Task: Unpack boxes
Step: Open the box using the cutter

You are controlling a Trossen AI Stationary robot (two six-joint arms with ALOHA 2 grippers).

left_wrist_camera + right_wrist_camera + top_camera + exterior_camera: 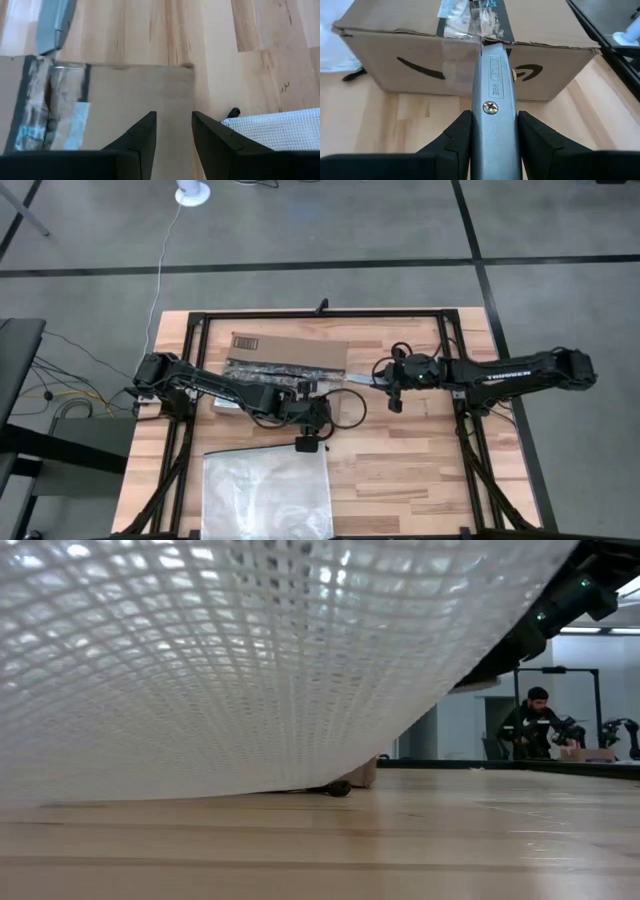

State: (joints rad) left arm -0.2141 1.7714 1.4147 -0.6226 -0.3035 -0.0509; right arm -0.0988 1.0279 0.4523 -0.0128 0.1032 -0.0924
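Two dark, near-black jointed arms. Left arm (215,385): glossy black links, bulky rounded joints, thin black cables looped along its length, ending centre-frame in a boxy black claw (308,442). Right arm (510,372): matching black shell, white block lettering along its long link, small green light near the wrist, black cable curling at the claw (393,385). Wrist views: both claws with matte black, wedge-shaped fingers (141,137) tapering upward from a flat black base; same angular fingers (455,135) on the right.
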